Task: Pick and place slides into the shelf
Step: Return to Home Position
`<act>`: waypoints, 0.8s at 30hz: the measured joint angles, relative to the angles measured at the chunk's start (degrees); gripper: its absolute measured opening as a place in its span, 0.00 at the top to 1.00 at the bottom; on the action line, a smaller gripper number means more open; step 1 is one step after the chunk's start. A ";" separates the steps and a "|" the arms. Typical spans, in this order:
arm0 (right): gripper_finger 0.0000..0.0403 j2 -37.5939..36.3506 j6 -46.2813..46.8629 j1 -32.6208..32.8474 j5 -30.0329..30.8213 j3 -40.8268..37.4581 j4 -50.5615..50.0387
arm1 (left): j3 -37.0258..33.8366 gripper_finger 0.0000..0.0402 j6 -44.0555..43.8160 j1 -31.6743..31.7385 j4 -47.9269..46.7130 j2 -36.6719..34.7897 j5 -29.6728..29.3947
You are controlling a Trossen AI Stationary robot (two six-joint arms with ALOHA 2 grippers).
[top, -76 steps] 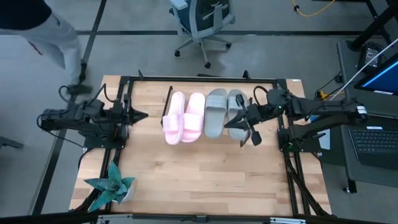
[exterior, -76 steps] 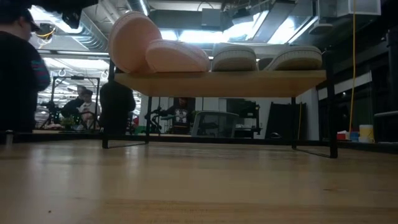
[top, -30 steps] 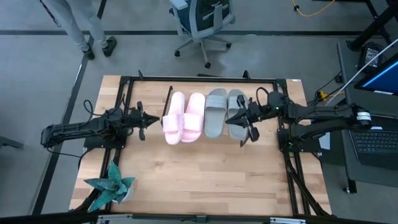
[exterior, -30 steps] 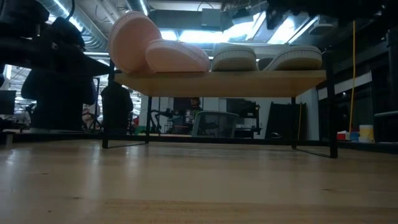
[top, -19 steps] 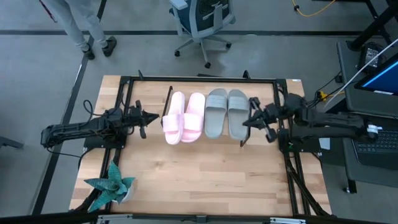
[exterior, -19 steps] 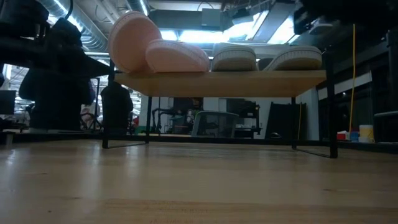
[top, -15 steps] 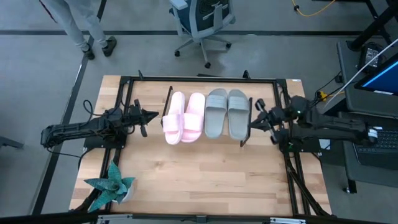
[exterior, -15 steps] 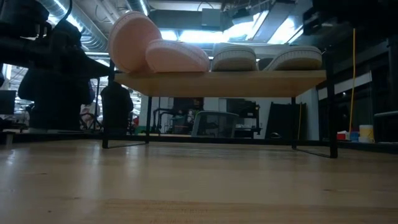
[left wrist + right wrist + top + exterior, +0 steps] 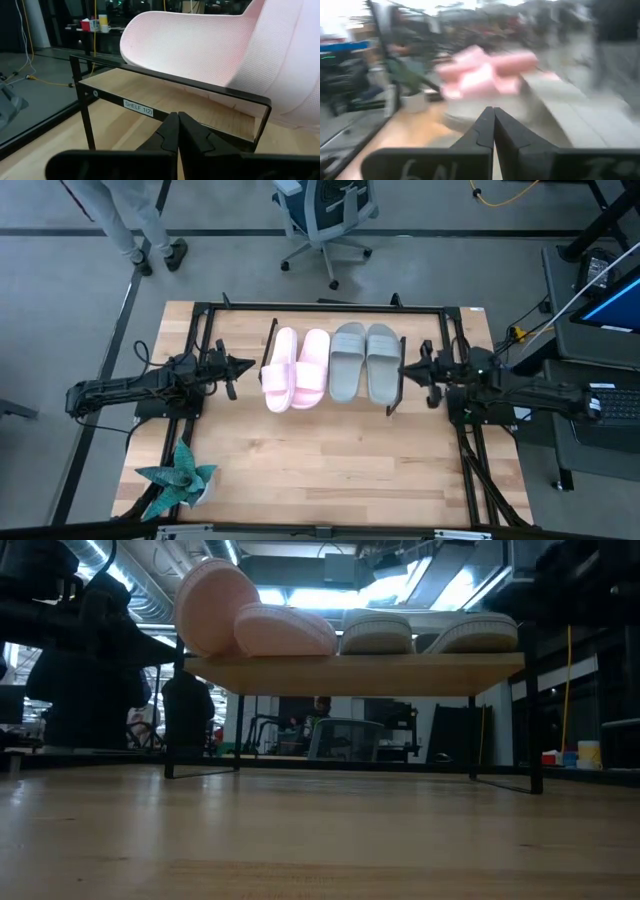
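All four slides (image 9: 380,635) lie on the shelf (image 9: 350,673) — the pink pair (image 9: 296,368) on its left half, the grey-green pair (image 9: 364,362) on its right. The left pincer (image 9: 238,366), fingers together and empty, hovers just beside the shelf's left end; the right pincer (image 9: 407,370), likewise closed on nothing, sits near the right end. The leftmost pink slide (image 9: 212,605) leans tilted at the edge — a careless swing that catches the shelf could, I judge, shake it onto the bench (image 9: 330,465).

Open table (image 9: 330,460) before the shelf (image 9: 350,673) full of slides (image 9: 347,363); plant (image 9: 178,480) at corner.
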 joint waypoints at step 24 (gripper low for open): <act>0.97 -7.11 -6.25 3.66 -0.31 -9.14 7.08 | 0.00 1.00 0.01 0.00 -0.22 0.00 -0.02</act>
